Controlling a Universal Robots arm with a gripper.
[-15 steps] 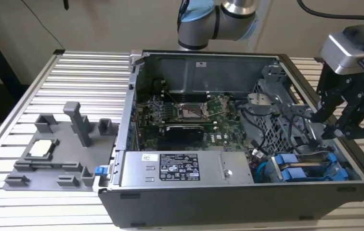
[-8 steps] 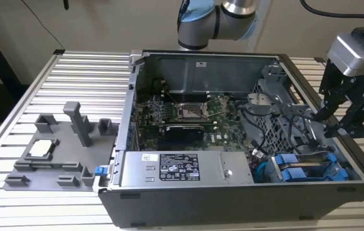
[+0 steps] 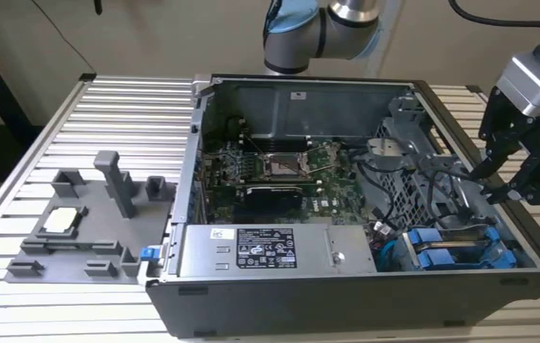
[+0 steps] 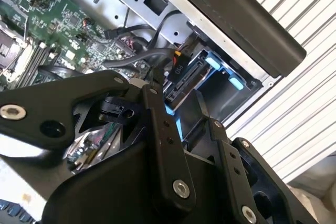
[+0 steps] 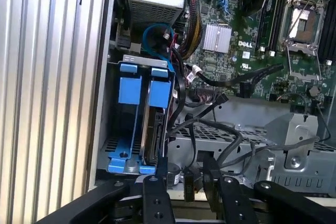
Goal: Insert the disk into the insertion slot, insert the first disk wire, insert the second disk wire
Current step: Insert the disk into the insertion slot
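Disk (image 5: 151, 129) sits edge-on in the insertion slot (image 5: 111, 127): flat silver-grey slab clipped in glossy bright blue plastic. Slot is a grey sheet-metal cage with folded walls and a perforated floor, tucked in a corner of the black computer case (image 3: 346, 304). A second blue frame (image 5: 129, 90) sits in the bay beside it.

In the second wrist view a black plug (image 4: 177, 67) with an orange-red patch lies against the drive's rear connector edge; can't tell if it's fully seated. Loose black cables (image 5: 220, 145) loop over the neighbouring cage.

Pincer (image 3: 501, 184) hangs over the case edge on the exterior view's right, near the cage. Matte black bolted link fingers (image 5: 156, 192) are spread apart, with nothing visibly pinched between them. In both wrist views the tips point at the drive's cabled end.

Green motherboard (image 3: 280, 171) with a bare socket sits mid-case. Silver box (image 3: 251, 250) with a white sticker runs along the near wall.

Case stands on a ribbed aluminium table (image 3: 127, 107), with a grey moulded fixture tray (image 3: 79, 229) to the exterior view's left.
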